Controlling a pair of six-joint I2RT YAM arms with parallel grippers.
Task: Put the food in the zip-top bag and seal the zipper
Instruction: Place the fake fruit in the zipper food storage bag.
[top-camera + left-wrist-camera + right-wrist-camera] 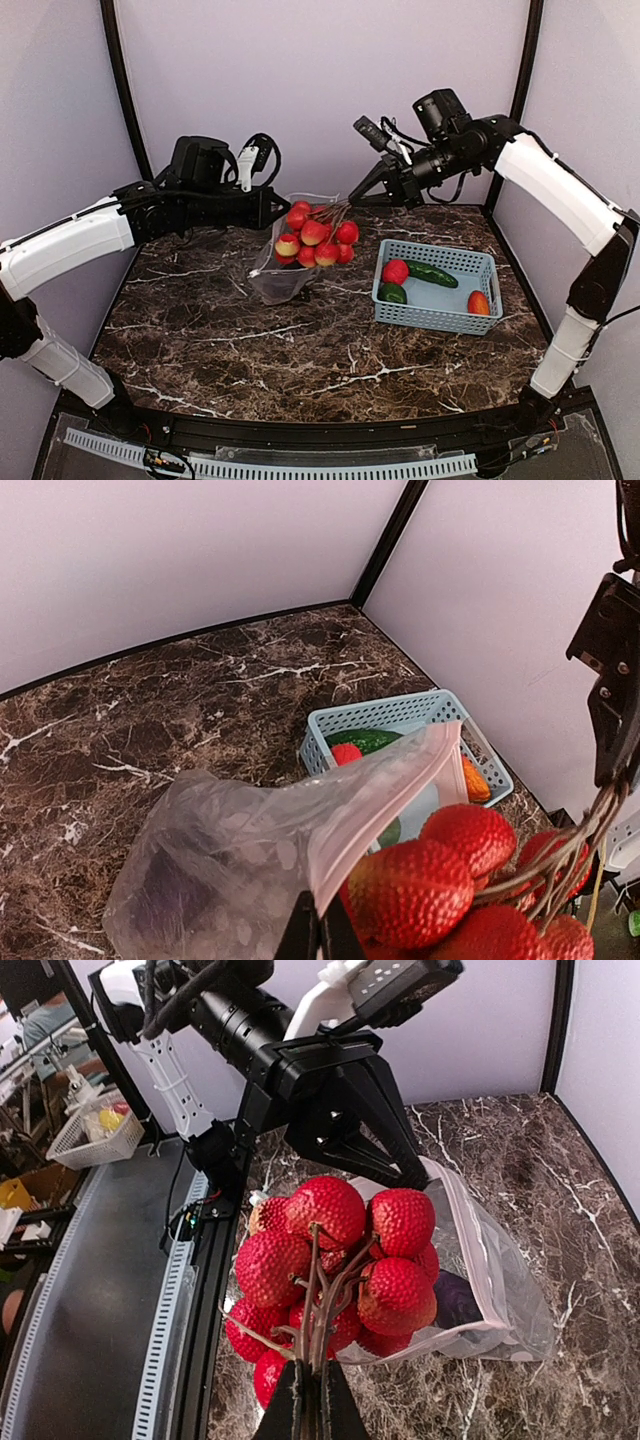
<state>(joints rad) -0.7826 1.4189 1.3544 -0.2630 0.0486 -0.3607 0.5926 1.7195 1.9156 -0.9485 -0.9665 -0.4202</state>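
Note:
A bunch of red lychees (318,236) on brown stems hangs from my right gripper (312,1410), which is shut on the stems (320,1300). My left gripper (320,935) is shut on the pinkish zipper (390,795) edge and holds up the mouth of the clear zip-top bag (280,282). The bag's bottom rests on the marble table. The bunch (330,1250) sits right at the bag's mouth; how far inside it is I cannot tell. A dark purple eggplant (458,1300) lies inside the bag (500,1300).
To the right stands a light-blue basket (430,320) holding a green cucumber (432,273), a red piece (395,271), a dark green piece (392,293) and an orange-red piece (479,302). Walls close the back and both sides.

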